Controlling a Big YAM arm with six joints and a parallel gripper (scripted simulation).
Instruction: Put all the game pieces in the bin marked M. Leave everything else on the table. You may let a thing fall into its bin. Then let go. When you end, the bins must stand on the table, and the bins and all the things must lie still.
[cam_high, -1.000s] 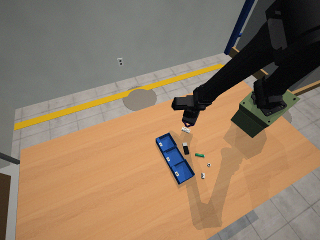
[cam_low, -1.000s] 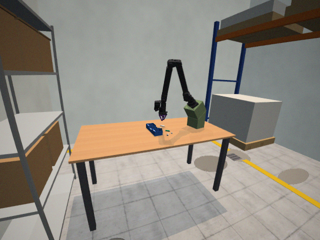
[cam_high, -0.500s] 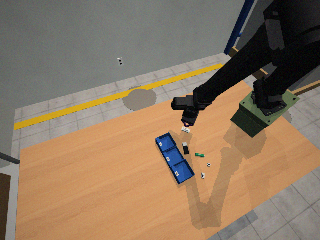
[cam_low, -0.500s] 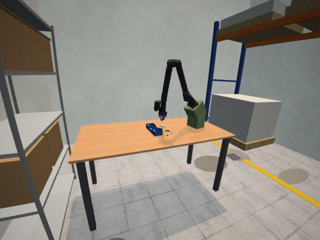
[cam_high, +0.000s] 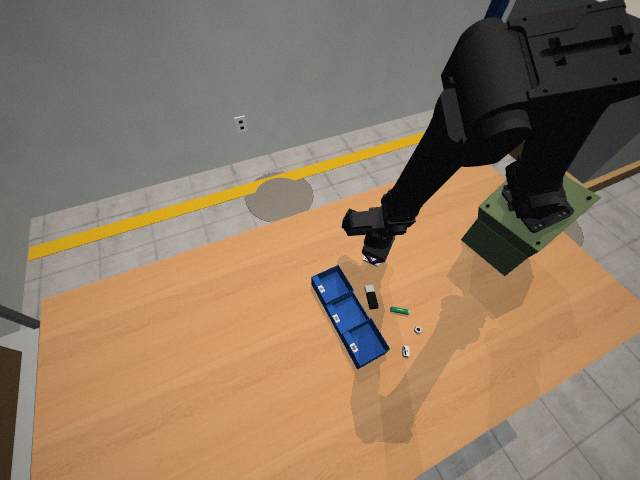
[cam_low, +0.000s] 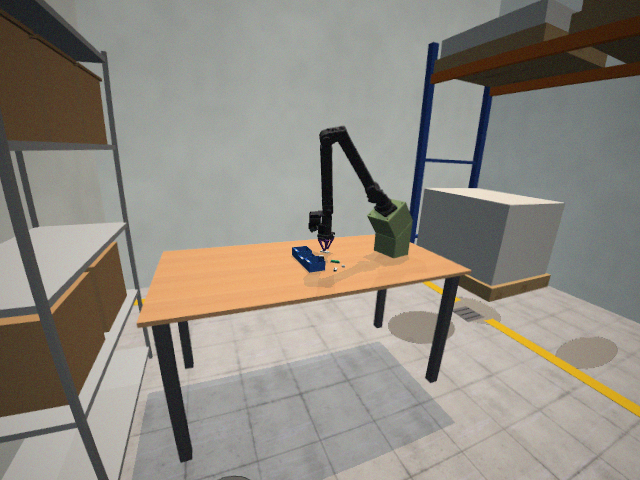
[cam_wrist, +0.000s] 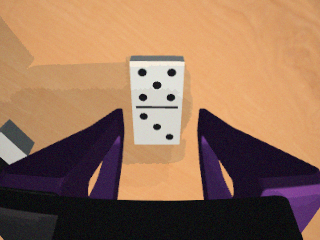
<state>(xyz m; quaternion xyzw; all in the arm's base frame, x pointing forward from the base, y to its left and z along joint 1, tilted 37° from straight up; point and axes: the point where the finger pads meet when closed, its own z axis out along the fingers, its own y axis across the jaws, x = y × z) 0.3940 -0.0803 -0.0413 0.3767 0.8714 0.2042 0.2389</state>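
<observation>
Wrist view, half-open empty pincer (cam_wrist: 160, 154) straddling white domino (cam_wrist: 156, 99), pips readable, top view hides it

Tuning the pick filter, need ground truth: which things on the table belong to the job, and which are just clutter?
Job:
- domino
- blue three-part bin; which part is M cannot be read

Lying about:
- black-and-white stick
- green cylinder
- small ring
- small white piece, too small to tell; it may be a game piece
</observation>
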